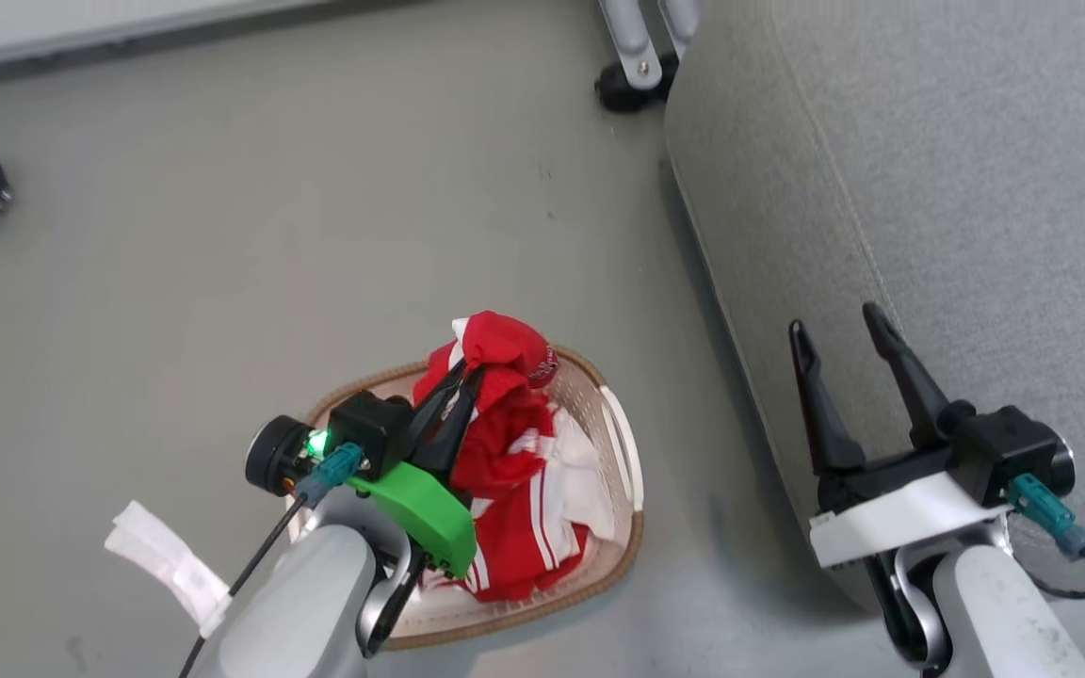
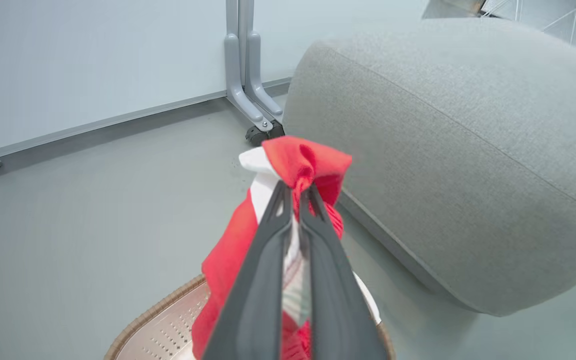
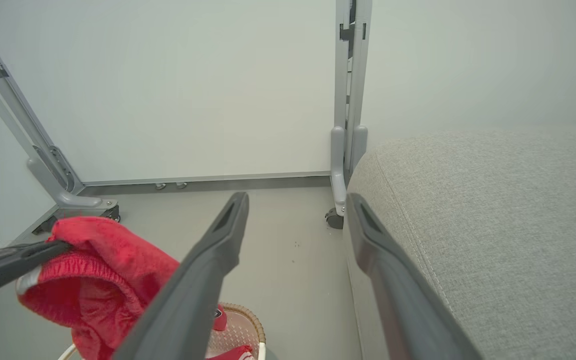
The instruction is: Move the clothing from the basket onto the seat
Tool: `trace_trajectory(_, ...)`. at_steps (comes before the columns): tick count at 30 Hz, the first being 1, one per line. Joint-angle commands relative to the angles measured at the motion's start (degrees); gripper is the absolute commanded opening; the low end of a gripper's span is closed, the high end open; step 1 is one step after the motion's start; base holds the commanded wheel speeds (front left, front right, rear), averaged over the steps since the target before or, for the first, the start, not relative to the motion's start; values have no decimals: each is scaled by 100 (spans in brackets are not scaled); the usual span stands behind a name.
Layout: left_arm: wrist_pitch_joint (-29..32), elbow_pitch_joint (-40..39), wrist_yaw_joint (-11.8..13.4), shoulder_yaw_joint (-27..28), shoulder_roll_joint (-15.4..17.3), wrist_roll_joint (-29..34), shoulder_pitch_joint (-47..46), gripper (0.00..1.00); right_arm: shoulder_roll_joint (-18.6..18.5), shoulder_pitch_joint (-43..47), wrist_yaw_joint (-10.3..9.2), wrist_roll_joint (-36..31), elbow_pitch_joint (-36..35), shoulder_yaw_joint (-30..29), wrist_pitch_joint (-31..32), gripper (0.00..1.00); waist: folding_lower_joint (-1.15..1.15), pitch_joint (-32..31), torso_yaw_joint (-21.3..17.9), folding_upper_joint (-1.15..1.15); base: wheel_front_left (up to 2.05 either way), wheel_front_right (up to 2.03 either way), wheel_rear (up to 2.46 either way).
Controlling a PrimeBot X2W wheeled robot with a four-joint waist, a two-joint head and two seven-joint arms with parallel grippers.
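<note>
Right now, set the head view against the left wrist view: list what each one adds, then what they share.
Head view adds: the open right claw by the edge of the seat, and the rest of the clothing heaped in the basket. Left wrist view adds: the wall panel with its tall face, and the grey stand with its upright post. Shared: the left claw shut on a raised red bunch of clothing above the basket, the seat, the floor.

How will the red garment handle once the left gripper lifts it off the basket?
Likely floppy: the red garment bunches above the shut left gripper and hangs limp below. Probably light: a fingertip pinch carries it. Might drag: its lower folds seem to reach the pile in the basket, so another piece could come along.
</note>
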Motion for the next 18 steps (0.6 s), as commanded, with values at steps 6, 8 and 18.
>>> trace_trajectory(6, -20, -1013, -86, 468, -4, 175, 693, 0, -59, 407, 0, 61, 74, 173, -17, 100, 1, -1145, 403, 0, 0, 0, 0)
trace_trajectory(8, -21, -1263, -98, 575, -7, 204, 867, 0, -84, 505, 0, 76, 97, 246, -17, 100, 1, -1295, 417, 0, 0, 0, 0)
trace_trajectory(18, -22, -2347, -136, 694, 51, 447, 1288, 0, -212, 784, 0, 171, 27, 638, -17, 100, 1, -1733, 404, 0, 0, 0, 0)
